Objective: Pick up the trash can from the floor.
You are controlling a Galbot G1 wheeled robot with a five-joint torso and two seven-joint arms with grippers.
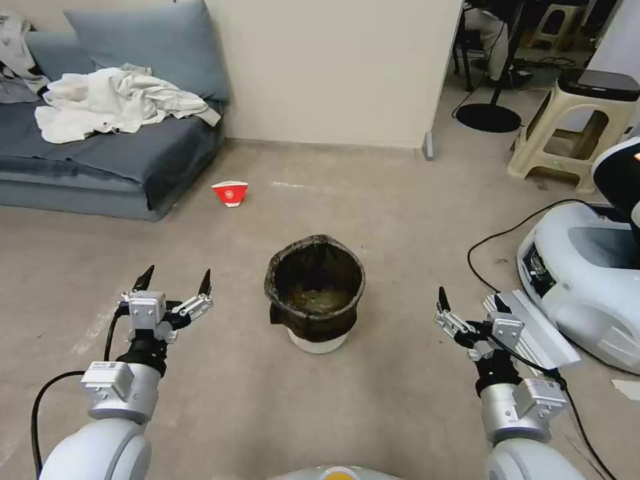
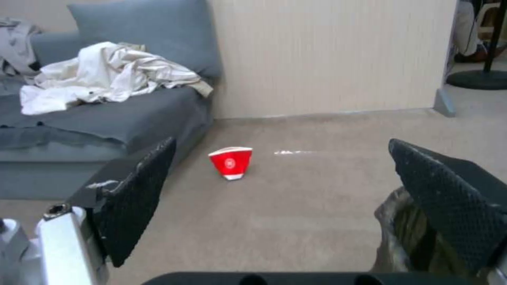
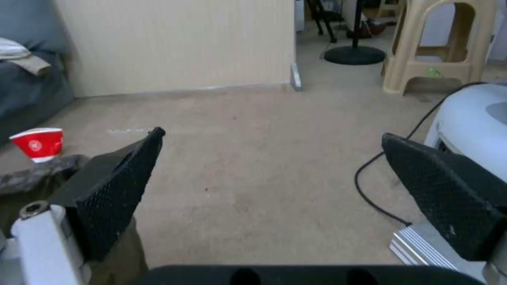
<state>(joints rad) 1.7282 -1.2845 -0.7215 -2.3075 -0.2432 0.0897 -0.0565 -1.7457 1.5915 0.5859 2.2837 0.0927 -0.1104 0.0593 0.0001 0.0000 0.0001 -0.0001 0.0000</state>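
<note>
1. The trash can (image 1: 315, 293) stands upright on the floor (image 1: 373, 207), its dark bag folded over the rim.
2. The left tool (image 1: 177, 283) is to the left of the trash can, apart from it, fingers spread wide and holding nothing.
3. The right tool (image 1: 470, 308) is to the right of the trash can, apart from it, fingers spread wide and holding nothing.
4. A red paper cup (image 1: 230, 193) sits on the floor beyond the trash can, near the sofa (image 1: 120, 157).
</note>
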